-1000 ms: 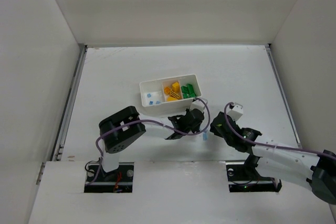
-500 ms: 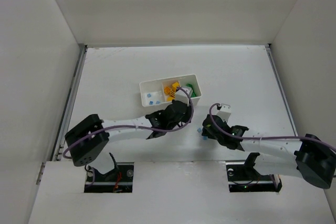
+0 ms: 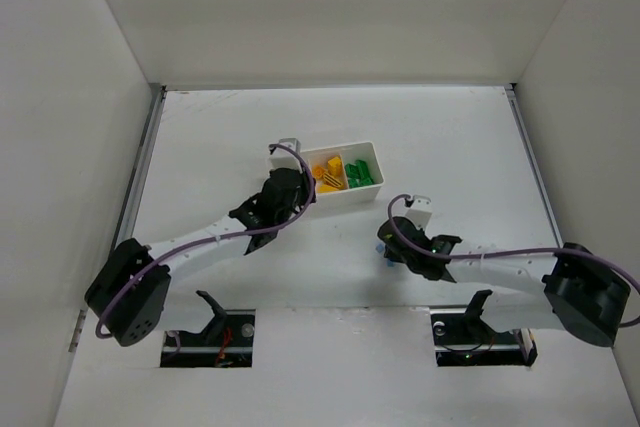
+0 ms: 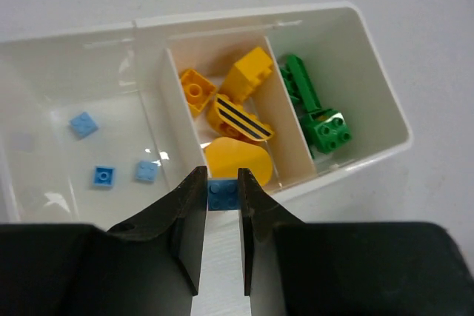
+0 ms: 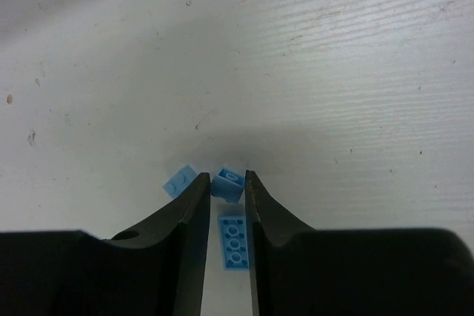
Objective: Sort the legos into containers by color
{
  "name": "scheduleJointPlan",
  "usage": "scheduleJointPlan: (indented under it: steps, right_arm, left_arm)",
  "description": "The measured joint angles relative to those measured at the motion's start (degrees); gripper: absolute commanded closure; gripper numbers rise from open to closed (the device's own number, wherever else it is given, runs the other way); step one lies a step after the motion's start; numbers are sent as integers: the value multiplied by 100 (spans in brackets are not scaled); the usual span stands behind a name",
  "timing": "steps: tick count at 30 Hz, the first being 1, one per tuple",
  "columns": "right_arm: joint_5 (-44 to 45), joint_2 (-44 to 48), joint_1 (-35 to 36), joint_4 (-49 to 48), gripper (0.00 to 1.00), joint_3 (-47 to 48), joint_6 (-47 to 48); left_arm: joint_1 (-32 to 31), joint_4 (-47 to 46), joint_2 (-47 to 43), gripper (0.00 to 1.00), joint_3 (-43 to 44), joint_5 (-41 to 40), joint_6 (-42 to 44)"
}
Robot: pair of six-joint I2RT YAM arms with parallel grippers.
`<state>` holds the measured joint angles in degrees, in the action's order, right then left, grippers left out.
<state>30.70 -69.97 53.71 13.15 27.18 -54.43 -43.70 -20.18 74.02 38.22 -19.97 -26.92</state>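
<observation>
The left hand (image 4: 221,175) has swung over the tray (image 4: 381,79), clamped on a blue lego (image 4: 222,194). The blue compartment (image 4: 118,138) lies ahead to its left, so a release there looks next. The right hand (image 5: 227,177) has closed onto another lego (image 5: 229,182) on the worktop (image 5: 333,72).

No word, number, brand or label can be read anywhere in view: not on the legos (image 4: 238,118), not on the white tray (image 4: 385,120), not on the table (image 3: 450,137). The nearest thing to a marking is two black stripes on one yellow lego (image 4: 244,118).
</observation>
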Motion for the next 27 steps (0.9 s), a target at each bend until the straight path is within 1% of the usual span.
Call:
scheduleJointPlan:
  steps: [3,7,10,14,18,21,23,27]
  right_arm:
    - [72,-101,0,-37,77,59,2]
    - [160,-162,37,-35,78,96,9]
    - [205,-116,76,-24,78,96,39]
    - [258,192,87,-2,78,120,173]
    - [275,450,101,4,78,367,385]
    - [212,420,125,-66,78,780,649]
    - [142,240,146,-236,78,1178,876]
    - [-87,-494,181,-798,78,2100,1342]
  left_arm:
    - [256,26,9,86,-20,-28,-2]
    - [533,-37,177,84,-20,-173,7]
    - [671,-37,470,75,-20,-249,11]
    - [708,-11,761,64,-20,-295,31]
    - [680,-20,767,63,-20,-308,33]
    - [636,9,584,63,-28,-315,33]
    - [588,2,269,63,-103,-319,31]
    - [463,33,-809,64,-518,-350,-31]
